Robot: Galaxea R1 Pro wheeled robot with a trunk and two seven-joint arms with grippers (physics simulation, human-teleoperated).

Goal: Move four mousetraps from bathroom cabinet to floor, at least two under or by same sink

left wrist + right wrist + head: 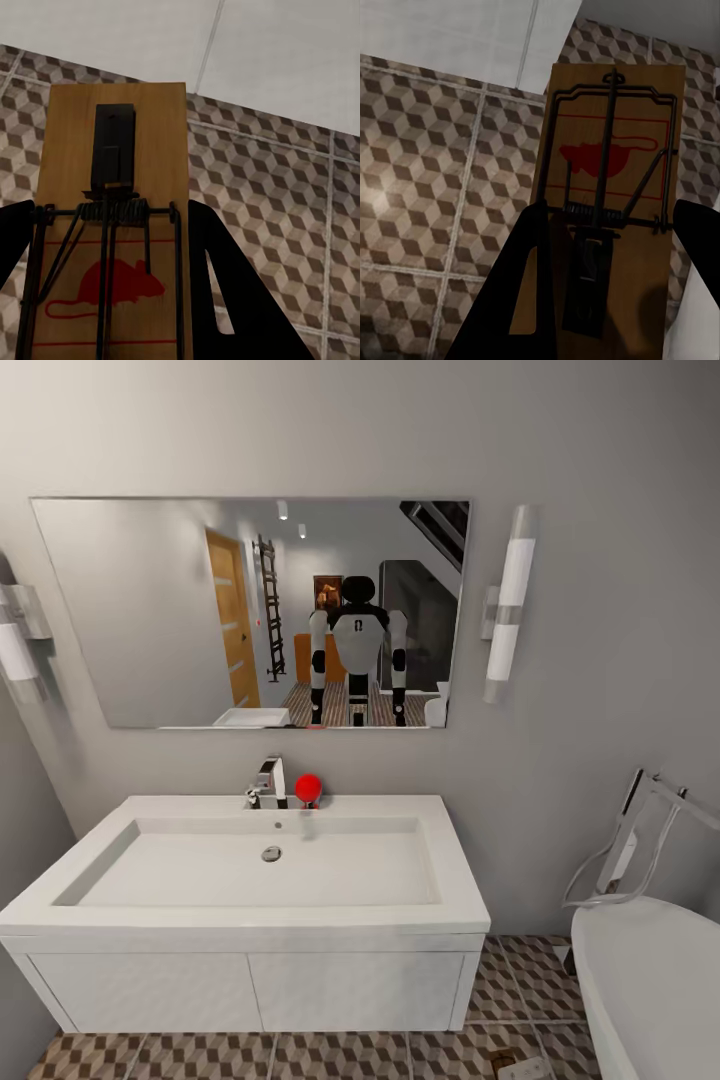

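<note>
Two mousetraps are in hand, one per arm: left end effector (112, 247) pinches a mousetrap (112, 187) between its dark fingers, right end effector (611, 247) pinches the other mousetrap (611, 172) the same way. Both hang over the bathroom floor (427, 172), close to white cabinet fronts.

Risks, as I judge them: a trap let go from too high could bounce or flip, maybe slide far from the sink (250, 860); thin flat board gripped on its edges could twist or slip out. Bathtub (650, 980) sits near on the right, so right arm has little room.

Materials etc: traps are flat tan wood rectangles w/ dark wire spring, black bar, red mouse print. Floor is matte tile, brown/beige cube pattern, pale grout. Sink is smooth white, rectangular, w/ chrome tap (268, 780) and a red ball (308, 788) beside it
</note>
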